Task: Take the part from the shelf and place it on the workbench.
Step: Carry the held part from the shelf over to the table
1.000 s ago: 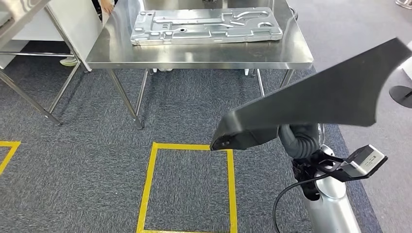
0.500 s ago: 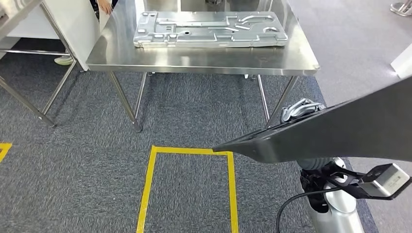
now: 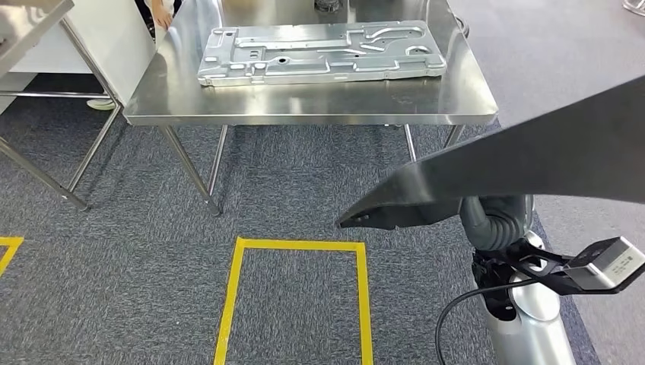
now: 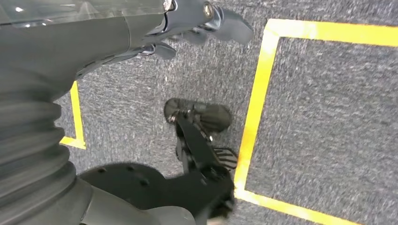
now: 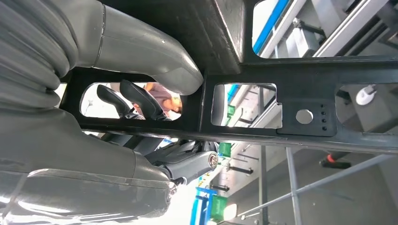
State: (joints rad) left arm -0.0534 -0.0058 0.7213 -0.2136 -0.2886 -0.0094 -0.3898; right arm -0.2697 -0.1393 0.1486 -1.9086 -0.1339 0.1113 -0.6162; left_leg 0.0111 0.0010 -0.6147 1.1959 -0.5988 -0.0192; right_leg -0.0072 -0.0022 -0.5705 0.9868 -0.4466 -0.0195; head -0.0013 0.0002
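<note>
A large flat black part (image 3: 532, 160) is held high over the carpet at my right side, its pointed end toward the yellow floor square. My right hand (image 5: 141, 93) grips it. In the right wrist view the thick thumb lies on one face of the black part (image 5: 263, 77) and dark fingers reach through a cut-out. My right wrist (image 3: 494, 220) shows under the part in the head view. The steel workbench (image 3: 304, 106) stands ahead. My left hand (image 4: 187, 23) hangs over the carpet, fingers apart and holding nothing.
A silver stamped plate (image 3: 319, 52) covers part of the workbench top. A yellow taped square (image 3: 297, 245) marks the carpet in front of the bench. Another steel table (image 3: 30, 19) and a white panel (image 3: 114, 38) stand at the left, with a person's hand (image 3: 158, 11) beside them.
The whole view has shifted a little. The black part, nearly edge-on half a second ago, now shows more of its broad face and its pointed end sits higher.
</note>
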